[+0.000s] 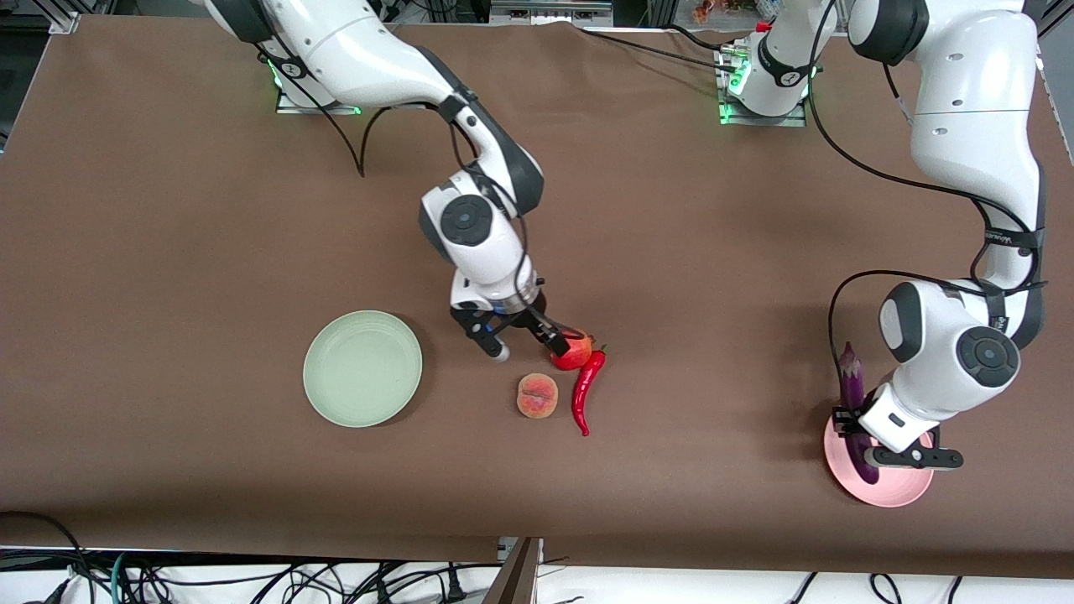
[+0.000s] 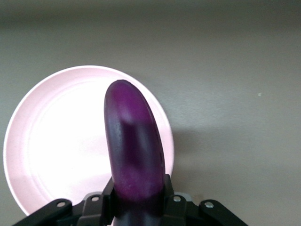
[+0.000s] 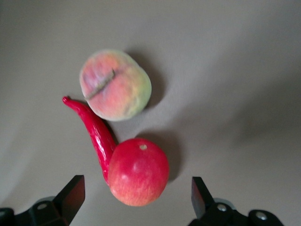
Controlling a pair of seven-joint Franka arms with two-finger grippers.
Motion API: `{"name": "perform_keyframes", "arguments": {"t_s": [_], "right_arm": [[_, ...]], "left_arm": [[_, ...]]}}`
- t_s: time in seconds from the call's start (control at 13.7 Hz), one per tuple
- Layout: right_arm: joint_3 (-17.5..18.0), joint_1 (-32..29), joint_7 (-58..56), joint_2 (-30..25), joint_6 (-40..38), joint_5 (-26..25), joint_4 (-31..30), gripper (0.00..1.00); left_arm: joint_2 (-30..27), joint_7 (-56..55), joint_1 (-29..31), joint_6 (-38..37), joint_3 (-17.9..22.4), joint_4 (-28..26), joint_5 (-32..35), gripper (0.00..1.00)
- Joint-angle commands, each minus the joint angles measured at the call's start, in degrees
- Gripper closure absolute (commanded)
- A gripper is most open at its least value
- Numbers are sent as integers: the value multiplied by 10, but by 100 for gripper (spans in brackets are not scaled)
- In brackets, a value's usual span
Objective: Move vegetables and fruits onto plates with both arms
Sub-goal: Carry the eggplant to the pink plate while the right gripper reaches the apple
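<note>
Left claw [image 2: 136,212]: you see it clamped on the eggplant [image 1: 853,382], over the pink plate [image 1: 902,491].
Right claw [image 1: 524,342]: wide apart, empty, over the apple [image 3: 138,172].

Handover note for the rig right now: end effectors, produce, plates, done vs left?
Left end effector: shut on the long glossy purple eggplant, over the pale pink plate; not released.
Right end effector: open, over the round red fruit.
Curved red chili pepper touches that fruit; orange-pink peach beside them, on the table.
Pale mint green plate: nothing on it.
Left: all four items.
</note>
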Motion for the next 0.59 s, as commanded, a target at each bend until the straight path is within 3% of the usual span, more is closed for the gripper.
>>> {"name": "perform_keyframes", "arguments": {"t_s": [0.0, 0.22, 0.29, 0.37, 0.44, 0.51], "right_arm": [[-14, 23, 51, 36, 18, -14, 37, 0], [-31, 40, 72, 81, 22, -16, 85, 0], [-36, 46, 72, 90, 26, -20, 88, 0], [-42, 51, 74, 97, 38, -22, 90, 0], [-43, 54, 79, 105, 50, -23, 91, 0], [-44, 55, 80, 112, 62, -23, 91, 0]], "left_arm": [[22, 17, 16, 38, -2, 10, 6, 100], [34, 46, 25, 53, -3, 18, 3, 100], [38, 46, 26, 54, -3, 27, 2, 98], [41, 46, 26, 53, -3, 39, 1, 89], [43, 45, 27, 52, -3, 48, 0, 54], [45, 43, 27, 51, -4, 56, -1, 28]]}}
